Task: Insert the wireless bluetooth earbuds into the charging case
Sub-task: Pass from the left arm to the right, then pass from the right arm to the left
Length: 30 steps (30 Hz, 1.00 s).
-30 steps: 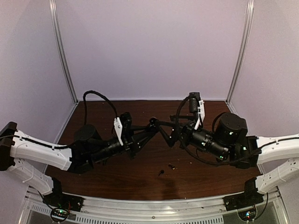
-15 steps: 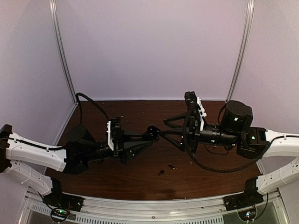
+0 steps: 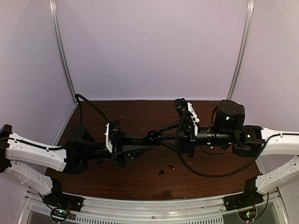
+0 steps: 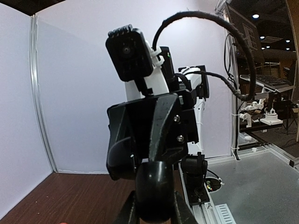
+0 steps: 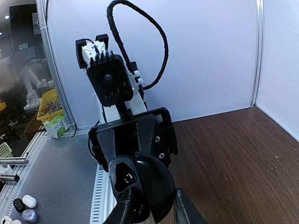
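The charging case (image 3: 152, 136) is a black, rounded shell held above the middle of the table. My left gripper (image 3: 147, 138) reaches in from the left and is shut on it. In the left wrist view the case (image 4: 154, 184) fills the gap in the gripper (image 4: 154, 213). My right gripper (image 3: 159, 137) comes from the right, and its fingers are closing on both sides of the same case (image 5: 152, 184), whose lid stands open in the right wrist view. Right gripper (image 5: 149, 212) is closing on it. Two tiny dark earbuds (image 3: 161, 172) (image 3: 172, 166) lie on the wood below.
The brown table (image 3: 117, 179) is walled in white at the back and sides. A metal rail (image 3: 154, 203) runs along the near edge. Beyond the table, in the right wrist view, several small cases (image 5: 23, 205) lie on a grey bench near a yellow bin (image 5: 46, 107).
The right gripper has swung left to the case and its jaws have narrowed onto it. The left arm drew back slightly and then held still with the case.
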Motion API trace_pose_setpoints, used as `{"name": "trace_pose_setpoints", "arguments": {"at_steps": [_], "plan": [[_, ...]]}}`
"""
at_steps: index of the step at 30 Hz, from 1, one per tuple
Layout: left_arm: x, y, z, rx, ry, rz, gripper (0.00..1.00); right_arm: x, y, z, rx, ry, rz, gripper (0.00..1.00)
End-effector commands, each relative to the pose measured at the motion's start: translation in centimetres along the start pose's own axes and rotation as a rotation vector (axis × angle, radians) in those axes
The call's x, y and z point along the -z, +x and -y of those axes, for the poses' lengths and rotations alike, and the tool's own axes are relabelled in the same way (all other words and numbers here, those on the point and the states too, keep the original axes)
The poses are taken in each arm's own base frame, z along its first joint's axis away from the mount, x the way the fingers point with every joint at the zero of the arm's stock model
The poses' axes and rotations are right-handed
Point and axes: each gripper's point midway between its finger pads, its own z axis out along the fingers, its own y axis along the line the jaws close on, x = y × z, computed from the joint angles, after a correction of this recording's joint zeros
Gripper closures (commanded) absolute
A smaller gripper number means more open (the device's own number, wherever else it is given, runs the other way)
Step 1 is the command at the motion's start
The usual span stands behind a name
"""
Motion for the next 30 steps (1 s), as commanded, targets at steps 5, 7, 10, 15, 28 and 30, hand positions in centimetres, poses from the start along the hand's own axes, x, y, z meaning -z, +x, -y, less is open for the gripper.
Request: {"name": "trace_pose_setpoints", "arguments": {"at_steps": [5, 7, 10, 15, 28, 30], "plan": [[0.2, -1.5, 0.1, -0.025, 0.010, 0.051, 0.96, 0.2, -1.6, -0.7, 0.036, -0.033, 0.018, 0.82], [0.2, -1.3, 0.0, -0.021, 0.004, 0.040, 0.92, 0.2, -1.5, -0.7, 0.040, -0.032, 0.012, 0.86], [0.3, -1.3, -0.1, -0.022, -0.006, 0.033, 0.86, 0.0, -1.4, -0.8, 0.043, -0.040, 0.001, 0.91], [0.3, -1.0, -0.1, -0.029, -0.004, 0.005, 0.64, 0.0, -1.3, -0.8, 0.051, -0.039, -0.008, 0.94], [1.0, 2.0, -0.7, -0.038, -0.043, -0.232, 0.47, -0.3, 0.5, 0.5, 0.096, 0.024, -0.144, 0.96], [1.6, 2.0, -0.9, -0.042, -0.071, -0.232, 0.45, -0.2, 0.9, 1.2, 0.094, 0.059, -0.174, 0.97]]}}
